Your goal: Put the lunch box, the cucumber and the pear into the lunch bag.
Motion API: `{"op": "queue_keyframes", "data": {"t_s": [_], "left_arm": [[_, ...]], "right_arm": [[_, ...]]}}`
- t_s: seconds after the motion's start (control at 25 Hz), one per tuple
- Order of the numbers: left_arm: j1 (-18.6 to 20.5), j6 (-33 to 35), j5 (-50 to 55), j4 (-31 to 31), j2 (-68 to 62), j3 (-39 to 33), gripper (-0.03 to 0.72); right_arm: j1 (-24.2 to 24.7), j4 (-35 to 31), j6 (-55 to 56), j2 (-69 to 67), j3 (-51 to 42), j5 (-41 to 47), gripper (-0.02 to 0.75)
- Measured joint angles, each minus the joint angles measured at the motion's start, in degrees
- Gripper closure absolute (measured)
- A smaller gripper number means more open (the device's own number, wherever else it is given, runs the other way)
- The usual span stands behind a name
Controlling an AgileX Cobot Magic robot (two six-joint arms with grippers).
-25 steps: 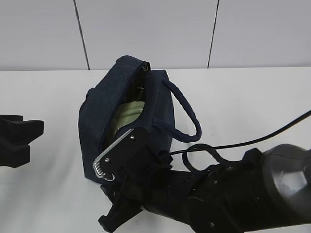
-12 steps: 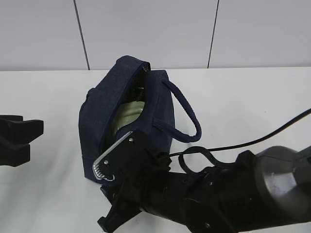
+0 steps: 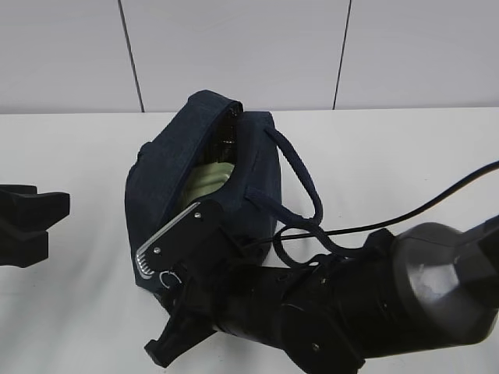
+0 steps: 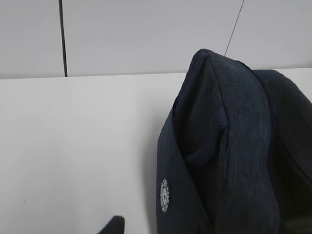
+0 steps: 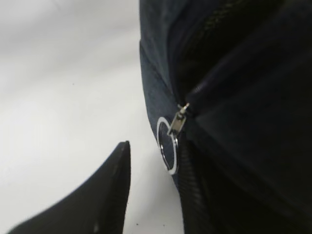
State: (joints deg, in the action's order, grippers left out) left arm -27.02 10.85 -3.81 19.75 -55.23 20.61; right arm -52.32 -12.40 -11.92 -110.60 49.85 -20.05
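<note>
Lunch bag (image 3: 168, 195): dark navy, boxy, stood on the white table (image 3: 405, 156), top opening gaping; loop handle (image 3: 300, 183) fallen to its right side. Lunch box (image 3: 204, 181): pale sage-green lid seen inside the bag's opening; counted as stowed. Cucumber and pear: not seen anywhere around the bag; whether they lie deeper inside cannot be told.

Zipper ring pull (image 5: 168, 151): silver, hung at the near end of the bag's opening, with the zipper parted above it.

Right tool (image 3: 168, 300): brought up against the near end of the bag, at the ring pull; one dark finger (image 5: 105, 195) is shown just left of the ring, apart from it; the tool is part open, not gripping.

Left tool (image 3: 35, 226): parked well left of the bag, jaws apart, nothing held.

Step in hand, as judged: the zipper end is being addressed, packing appearing largely done. Next move, as judged: the ring would need to be caught squarely between the fingers before any pull along the bag's top
</note>
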Motion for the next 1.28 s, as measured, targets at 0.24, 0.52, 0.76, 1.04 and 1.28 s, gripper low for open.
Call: {"op": "queue_keyframes", "data": {"t_s": [0.24,0.52,0.76,1.04,1.28], "left_arm": [[0.0,0.0,0.0,0.0,0.0,0.0,0.412],[0.0,0.0,0.0,0.01,0.0,0.0,0.412],[0.0,0.0,0.0,0.01,0.0,0.0,0.412],[0.0,0.0,0.0,0.01,0.0,0.0,0.412],[0.0,0.0,-0.02,0.01,0.0,0.0,0.412]], "right_arm": [[0.0,0.0,0.0,0.0,0.0,0.82,0.49],[0.0,0.0,-0.12,-0.09,0.0,0.94,0.538],[0.0,0.0,-0.19,-0.09,0.0,0.94,0.671],[0.0,-1.39,-1.34,-0.22,0.0,0.98,0.738],[0.0,-2.95,-2.68,0.7,0.0,3.13,0.738]]}}
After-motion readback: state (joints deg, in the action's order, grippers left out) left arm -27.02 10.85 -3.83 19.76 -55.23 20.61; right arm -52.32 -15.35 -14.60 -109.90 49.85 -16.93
